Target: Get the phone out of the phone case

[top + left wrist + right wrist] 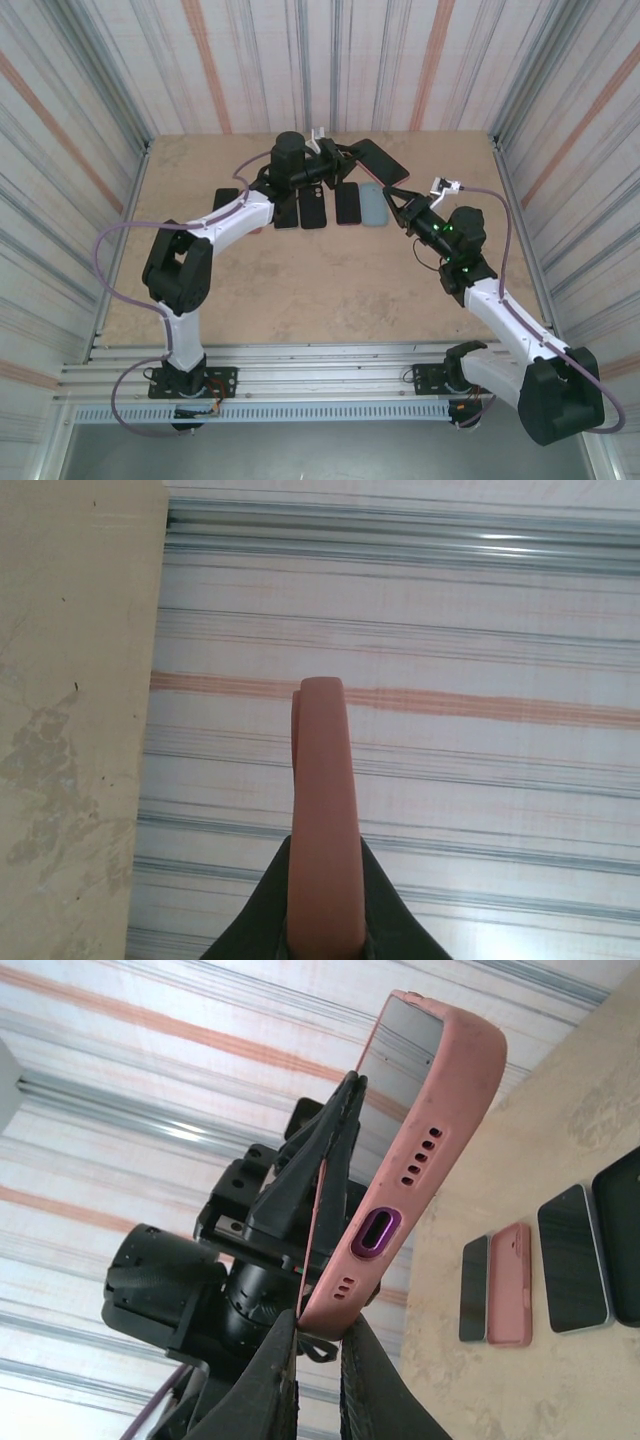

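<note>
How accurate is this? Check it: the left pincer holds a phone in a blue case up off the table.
Wrong colour: the case is pink, not blue, as the right wrist view shows. The left pincer does hold the phone in it up off the table.

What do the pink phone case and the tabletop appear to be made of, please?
The pink phone case looks like matte silicone or rubber: rounded edges, no glare, moulded port holes. The tabletop looks like bare plywood: tan, mottled, dull.
</note>
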